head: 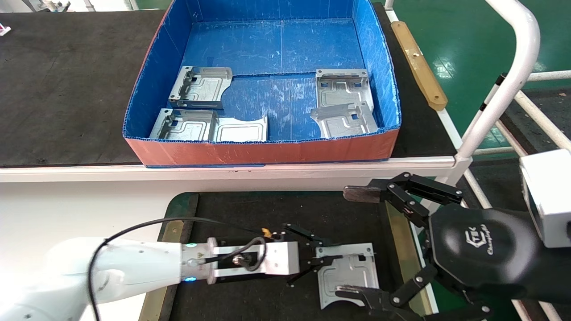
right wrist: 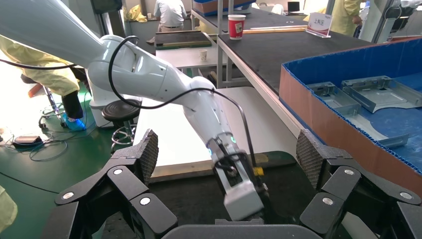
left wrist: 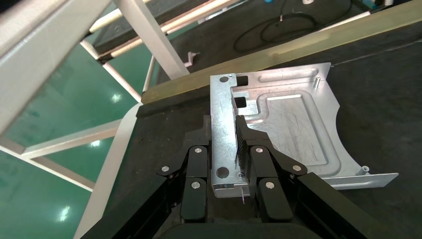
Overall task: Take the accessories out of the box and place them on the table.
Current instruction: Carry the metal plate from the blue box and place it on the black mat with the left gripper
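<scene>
The box (head: pixel 267 151), blue inside and orange-red outside, stands on the raised shelf and holds several silver accessories, such as one at far left (head: pixel 200 87) and one at far right (head: pixel 341 87). One more accessory (head: pixel 350 274) is held above the table's dark-grey mat (head: pixel 250 214). My left gripper (head: pixel 319 261) is shut on that plate's bent edge; the left wrist view shows its fingers (left wrist: pixel 246 139) on either side of the flange of the plate (left wrist: pixel 293 124). My right gripper (head: pixel 354 244) is wide open and empty just right of the plate, and the right wrist view (right wrist: pixel 229 159) shows it facing the left arm.
The raised black-matted shelf (head: pixel 62 84) with a white edge runs behind the table. A white tube rail (head: pixel 513 76) and a wooden strip (head: pixel 419 62) stand at right. Tan strips (head: pixel 399 240) edge the mat. The white tabletop (head: pixel 67 209) lies to the left.
</scene>
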Controlling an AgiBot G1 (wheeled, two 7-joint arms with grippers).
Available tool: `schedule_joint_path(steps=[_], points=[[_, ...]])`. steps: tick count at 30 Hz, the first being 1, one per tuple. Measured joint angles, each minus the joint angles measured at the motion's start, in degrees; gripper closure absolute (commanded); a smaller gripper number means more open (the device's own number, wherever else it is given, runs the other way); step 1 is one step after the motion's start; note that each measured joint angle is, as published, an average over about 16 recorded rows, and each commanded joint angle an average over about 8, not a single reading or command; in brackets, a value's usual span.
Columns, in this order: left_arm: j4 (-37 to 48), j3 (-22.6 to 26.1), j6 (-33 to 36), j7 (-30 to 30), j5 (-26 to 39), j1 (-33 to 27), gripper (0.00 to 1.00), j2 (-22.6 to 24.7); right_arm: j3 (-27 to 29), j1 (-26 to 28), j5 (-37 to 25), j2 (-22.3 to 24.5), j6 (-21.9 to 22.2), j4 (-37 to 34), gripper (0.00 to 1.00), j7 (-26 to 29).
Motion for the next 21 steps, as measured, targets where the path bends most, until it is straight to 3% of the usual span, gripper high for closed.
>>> schedule_joint_path(steps=[10,21], points=[[6.20,0.82,-3.60,1.86,-0.58,-2.05,1.00,3.92,-0.01,0.00,0.01,0.01,0.01,0.00,0.00,-0.01],[5.47,3.00,-5.10,-0.02,-2.76,-2.25,0.98,4.53,-0.03,0.00,0.02,0.01,0.02,0.00,0.00,-0.01]])
